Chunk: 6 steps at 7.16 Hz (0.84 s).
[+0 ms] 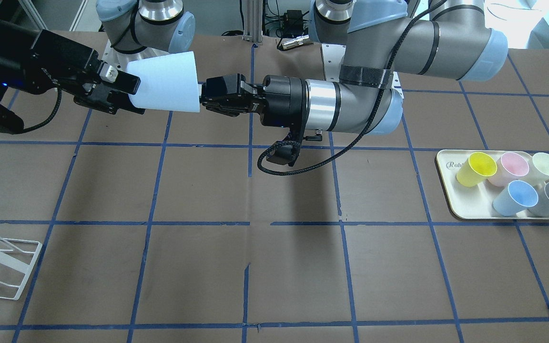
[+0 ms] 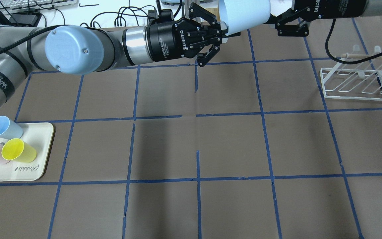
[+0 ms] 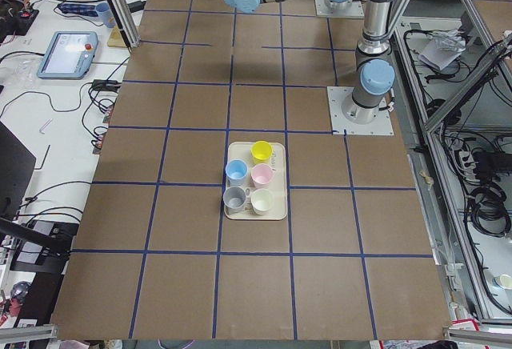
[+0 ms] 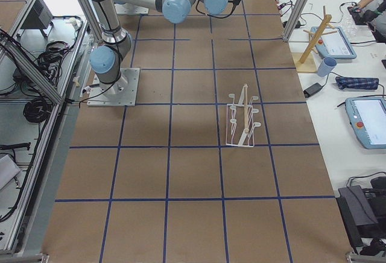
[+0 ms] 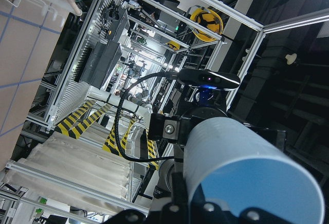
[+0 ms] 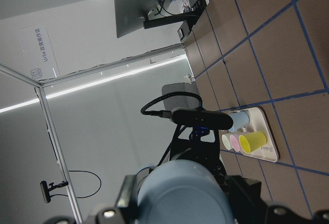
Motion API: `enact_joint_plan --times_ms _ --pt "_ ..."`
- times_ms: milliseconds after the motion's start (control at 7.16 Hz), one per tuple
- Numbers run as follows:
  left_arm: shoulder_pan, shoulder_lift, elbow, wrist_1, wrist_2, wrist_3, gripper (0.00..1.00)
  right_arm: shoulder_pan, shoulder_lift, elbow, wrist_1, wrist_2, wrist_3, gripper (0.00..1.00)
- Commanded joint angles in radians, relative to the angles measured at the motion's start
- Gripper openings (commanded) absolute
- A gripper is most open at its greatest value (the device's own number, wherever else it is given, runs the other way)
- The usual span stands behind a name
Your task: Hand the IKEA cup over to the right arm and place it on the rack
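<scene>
The right claw [image 1: 131, 96] is pressed onto the narrow base of the cup [image 1: 165, 83], one finger on each side. The left claw [image 1: 205, 95] meets the wide mouth from the other end, its fingers drawn close together on the rim. The cup lies on its side in the air between the two claws, above the middle of the worktop [image 1: 284, 276]. The rack [image 2: 355, 98] stands on the worktop well apart to the right. A tray [image 1: 470, 209] sits far off to the left.
</scene>
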Motion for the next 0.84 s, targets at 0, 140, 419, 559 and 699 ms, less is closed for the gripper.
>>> enact_joint_plan --times_ms 0,140,419,559,699 --pt "0.001 0.000 0.000 0.000 0.001 -0.002 0.00 0.000 0.006 -0.001 -0.008 0.000 0.001 0.48" --pt "0.001 0.000 0.000 0.000 -0.004 -0.002 0.44 0.000 0.008 -0.002 -0.009 0.000 0.004 0.48" --pt "0.006 0.001 -0.003 0.000 -0.005 -0.017 1.00 -0.001 0.015 -0.013 -0.019 -0.003 0.013 0.45" --pt "0.014 0.006 -0.003 -0.003 0.004 -0.037 1.00 -0.006 0.017 -0.015 -0.029 -0.008 0.015 0.45" --pt "0.020 0.011 -0.003 0.000 0.004 -0.052 1.00 -0.014 0.019 -0.018 -0.036 -0.010 0.018 0.45"
